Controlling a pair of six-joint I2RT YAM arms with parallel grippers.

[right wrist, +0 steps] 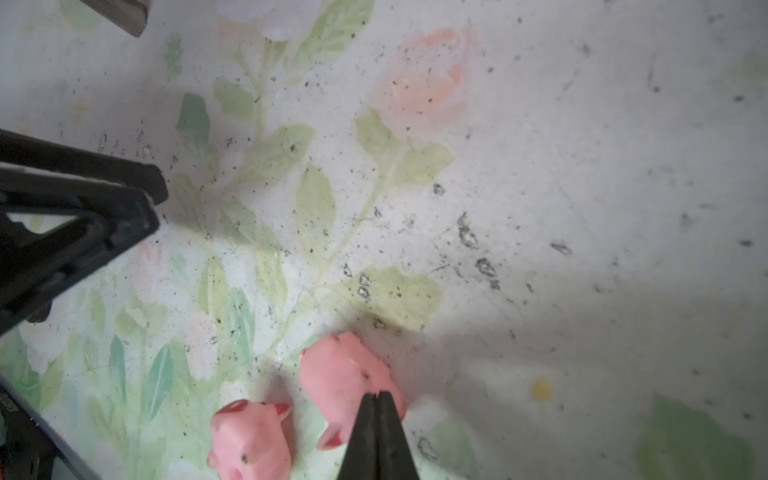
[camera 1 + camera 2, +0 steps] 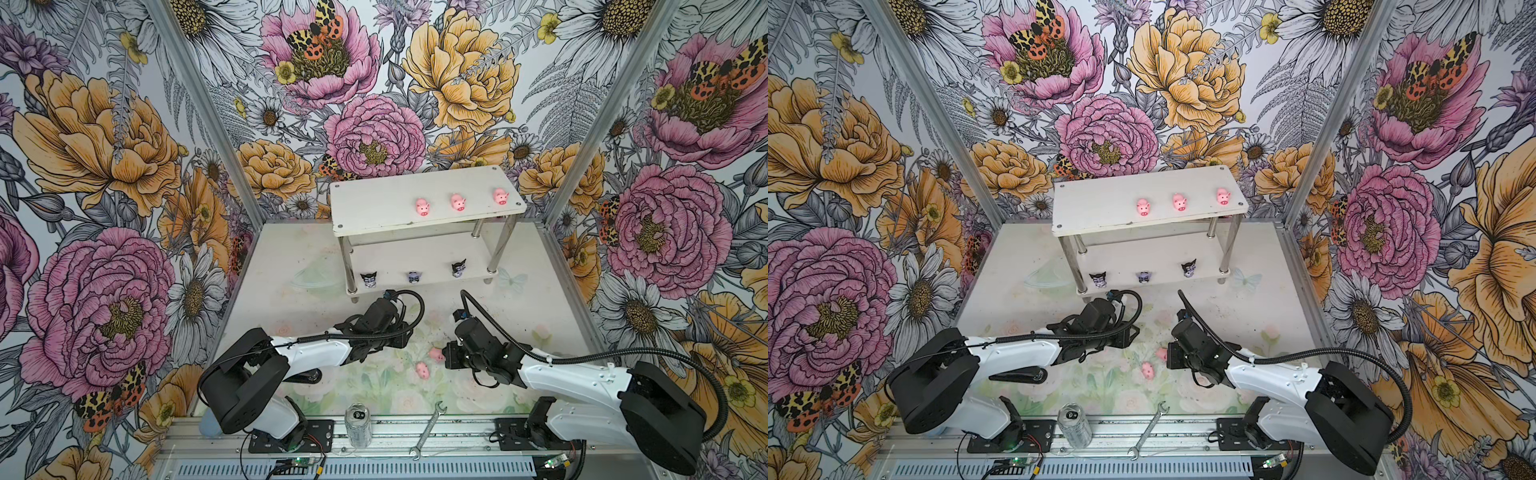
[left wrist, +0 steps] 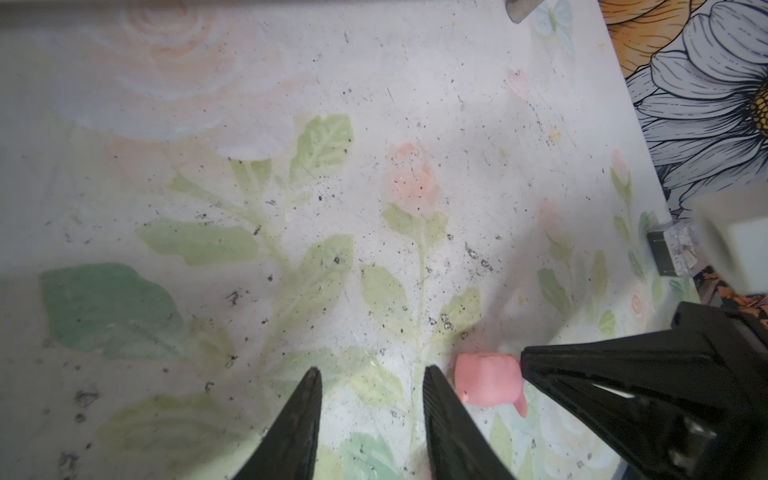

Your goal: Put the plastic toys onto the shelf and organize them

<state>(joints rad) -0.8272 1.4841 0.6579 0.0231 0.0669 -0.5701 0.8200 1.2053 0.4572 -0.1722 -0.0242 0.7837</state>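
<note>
The white two-tier shelf stands at the back of the table in both top views. Three pink pigs sit in a row on its top board, and three dark pointed-ear figurines line the lower tier. Two more pigs lie on the table: one right under my right gripper, the other beside it. The right jaws are pressed together with their tips on that pig's back and nothing between them. My left gripper stands open over bare table, close beside the same pig.
A clear drink can and a silver wrench lie at the table's front edge. Flowered walls close in the left, right and back sides. The two grippers nearly meet at mid-table, in front of the shelf.
</note>
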